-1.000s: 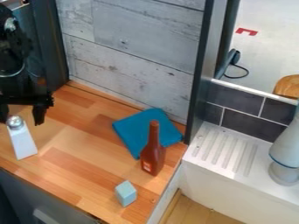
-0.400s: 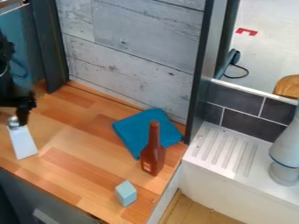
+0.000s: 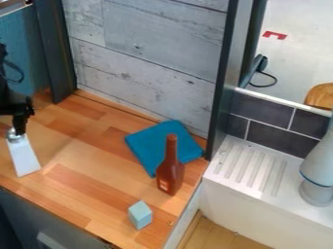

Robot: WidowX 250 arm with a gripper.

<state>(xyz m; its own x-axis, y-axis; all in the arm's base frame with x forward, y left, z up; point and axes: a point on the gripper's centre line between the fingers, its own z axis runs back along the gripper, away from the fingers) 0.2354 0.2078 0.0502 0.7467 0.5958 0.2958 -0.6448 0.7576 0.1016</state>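
Shaker [image 3: 23,156], white with a silver top, stands at the left of the frame on the wooden counter [image 3: 83,153]. The black gripper [image 3: 15,130] is right at its top, and it is open, not closed on the shaker. Handling it well calls for a centred grip just below the rounded top, since the metal could slip and the tall, narrow body could tip under a sideways nudge. A squeeze even on its 2 sides and a straight, slow pull would keep it upright; knocking the top from above is the main risk. Well apart from it, 1 blue cloth [image 3: 149,143] lies near the centre, 1 brown bottle [image 3: 170,171] stands at the cloth's lower right edge, and 1 light blue block [image 3: 139,215] sits at the lower centre.
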